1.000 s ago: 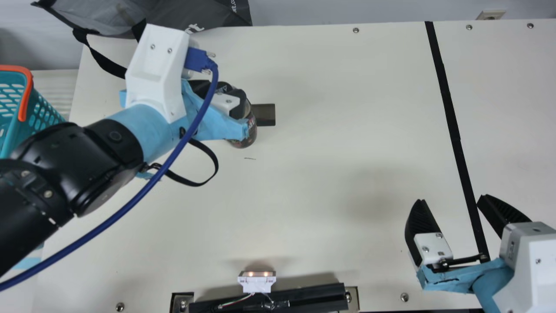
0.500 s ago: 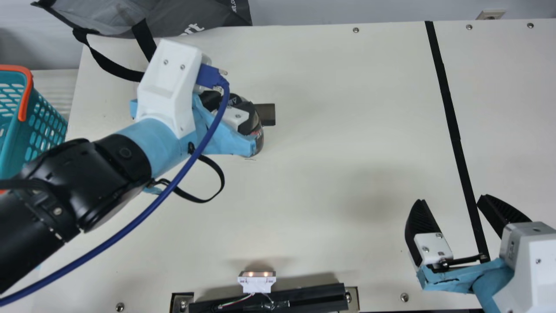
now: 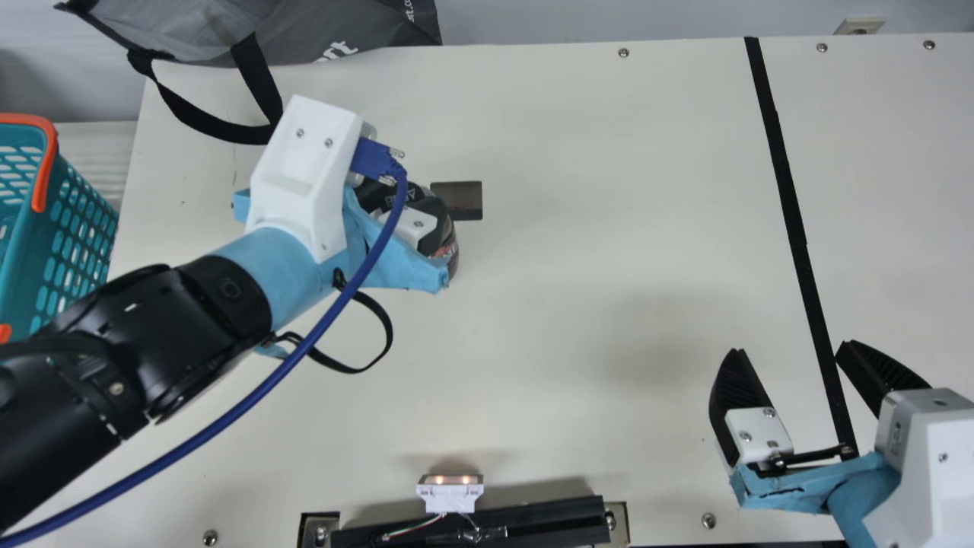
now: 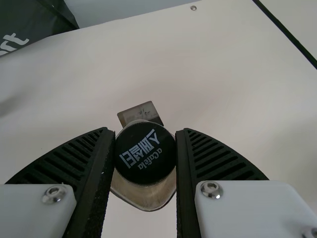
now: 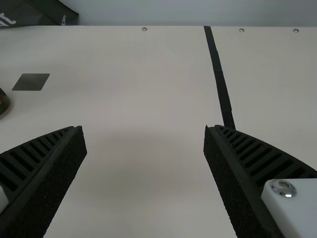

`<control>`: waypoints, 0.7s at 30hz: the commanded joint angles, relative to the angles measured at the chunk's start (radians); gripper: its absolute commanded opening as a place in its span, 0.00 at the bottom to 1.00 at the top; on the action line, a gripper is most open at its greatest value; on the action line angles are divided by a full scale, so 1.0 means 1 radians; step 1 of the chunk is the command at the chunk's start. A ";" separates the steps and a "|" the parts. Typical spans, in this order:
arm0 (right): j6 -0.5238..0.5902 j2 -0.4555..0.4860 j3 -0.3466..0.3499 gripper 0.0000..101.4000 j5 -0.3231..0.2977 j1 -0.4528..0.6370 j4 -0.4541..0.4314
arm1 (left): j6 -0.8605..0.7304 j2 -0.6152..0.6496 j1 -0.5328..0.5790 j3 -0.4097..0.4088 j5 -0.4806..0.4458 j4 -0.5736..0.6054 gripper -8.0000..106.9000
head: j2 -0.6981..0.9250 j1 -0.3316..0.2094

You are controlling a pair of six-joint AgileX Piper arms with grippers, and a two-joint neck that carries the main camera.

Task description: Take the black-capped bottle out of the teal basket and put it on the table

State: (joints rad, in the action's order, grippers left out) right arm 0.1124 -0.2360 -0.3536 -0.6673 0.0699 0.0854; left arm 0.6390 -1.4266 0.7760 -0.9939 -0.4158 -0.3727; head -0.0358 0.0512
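"Looking over your bench, where do you stand?"

"You have the basket stage done: the teal basket is beside the bench, at the main view's left. Your right end effector is wide open, with nothing in it. Your left end effector is closed on the black-capped bottle, its fingers pressed to either side of the cap. You have the bottle at the bench, near the dark flat patch."

"What do you owe the set-down, then?"

"Patience, I'd say. Lower straight and slowly, because you grip high and the base could tip if it lands askew. You cannot tell from these views whether the base touches, so feel for contact before you let go. Aim beside the patch rather than half on it, in case it makes an uneven seat. Then open evenly and lift straight off, so that you don't drag the cap."

"And how does the bottle look to you?"

"You see a rounded, glossy body, brownish, with reddish marks on its side in the main view. It flares out beneath the cap. The cap itself is round and black, with pale lettering across its top."
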 commanded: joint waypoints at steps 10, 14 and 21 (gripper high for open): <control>0.000 0.000 0.000 0.90 0.000 0.000 0.000 | 0.015 0.008 0.006 0.021 0.008 -0.028 0.43 | 0.008 -0.004; 0.000 0.000 0.000 0.90 0.000 0.000 -0.001 | 0.019 0.009 0.008 0.026 0.010 -0.034 1.00 | 0.008 -0.004; 0.000 0.000 0.000 0.90 0.000 0.000 -0.001 | 0.026 0.011 0.011 0.031 0.011 -0.046 1.00 | 0.008 -0.004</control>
State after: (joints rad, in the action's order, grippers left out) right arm 0.1124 -0.2360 -0.3536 -0.6674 0.0699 0.0844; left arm 0.6628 -1.4160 0.7875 -0.9649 -0.4038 -0.4162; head -0.0358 0.0512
